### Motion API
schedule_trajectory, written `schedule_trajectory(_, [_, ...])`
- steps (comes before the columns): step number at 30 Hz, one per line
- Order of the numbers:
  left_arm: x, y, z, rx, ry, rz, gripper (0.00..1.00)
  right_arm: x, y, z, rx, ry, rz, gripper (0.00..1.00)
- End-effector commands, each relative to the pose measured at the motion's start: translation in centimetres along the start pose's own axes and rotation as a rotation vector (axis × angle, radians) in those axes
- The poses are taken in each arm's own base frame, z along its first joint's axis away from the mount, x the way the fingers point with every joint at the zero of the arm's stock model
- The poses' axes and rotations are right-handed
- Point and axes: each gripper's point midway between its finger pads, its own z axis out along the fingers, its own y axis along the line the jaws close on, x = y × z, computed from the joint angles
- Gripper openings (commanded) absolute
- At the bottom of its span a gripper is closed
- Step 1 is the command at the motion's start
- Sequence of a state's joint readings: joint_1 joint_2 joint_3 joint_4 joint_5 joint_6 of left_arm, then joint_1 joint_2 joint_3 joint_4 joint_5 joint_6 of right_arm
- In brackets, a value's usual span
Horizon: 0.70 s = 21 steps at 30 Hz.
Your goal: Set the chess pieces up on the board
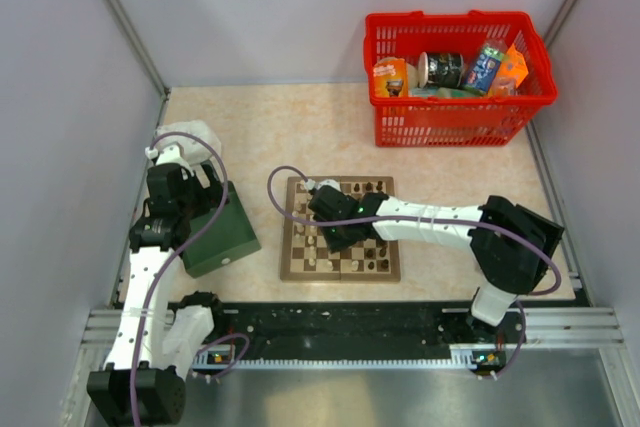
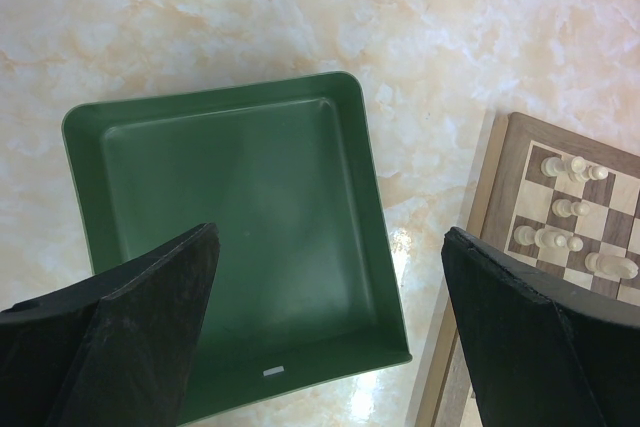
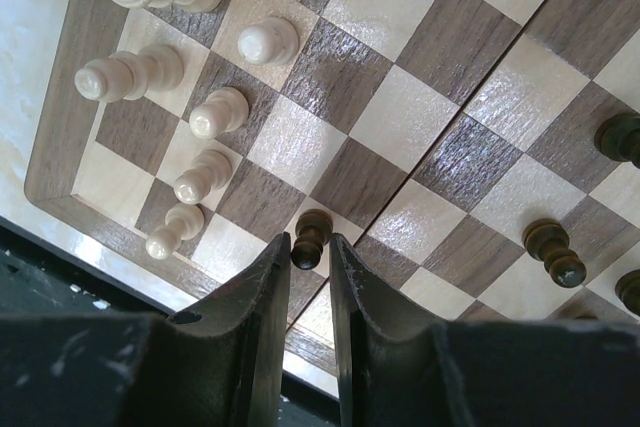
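Item: dark pawn [image 3: 311, 237], one of the chess pieces, turned wood by the look of it. Location: on the board [image 1: 345, 276], a row or so in from its near edge and just beside the centre seam. The cream pieces [image 3: 215, 112] cluster toward the board's left edge, and a second dark pawn [image 3: 555, 252] stands well apart to the right. Handling, as judged: very light, rigid and smooth-lacquered, so it is likely to slip or tip under an uneven squeeze. The stem below the head is the soundest place to pinch, with the base kept clear of neighbouring pieces. Right gripper [image 3: 310, 249]: jaws drawn almost together, the pawn in the gap at their tips (whether contact is made on both sides, and how firmly, is not discernible). Left gripper [image 2: 330, 237]: jaws spread fully, nothing between them, hanging over the green box [image 2: 240, 227] near the table's [image 1: 250, 127] left edge.
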<state>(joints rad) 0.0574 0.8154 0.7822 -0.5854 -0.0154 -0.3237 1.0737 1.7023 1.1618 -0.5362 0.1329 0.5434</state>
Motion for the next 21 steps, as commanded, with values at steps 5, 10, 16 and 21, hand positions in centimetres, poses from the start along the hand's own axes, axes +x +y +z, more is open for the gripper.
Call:
schedule_trajectory(5, [-0.9, -0.3, -0.2, 0.014, -0.034, -0.001, 0.99, -1.9, 1.6, -0.3, -0.041, -0.051, -0.017, 0.19])
schedule_trajectory(10, [-0.8, -0.3, -0.2, 0.014, -0.034, -0.001, 0.99, -2.3, 1.5, -1.0, -0.036, -0.072, -0.014, 0.12])
schedule_trajectory(16, [-0.9, -0.4, -0.3, 0.015, -0.037, -0.002, 0.99, -2.0, -0.7, -3.1, 0.024, -0.102, 0.025, 0.12])
schedule_trajectory(21, [-0.9, -0.3, -0.2, 0.013, -0.037, 0.000, 0.99, -1.8, -3.1, -5.1, 0.030, -0.136, 0.103, 0.12])
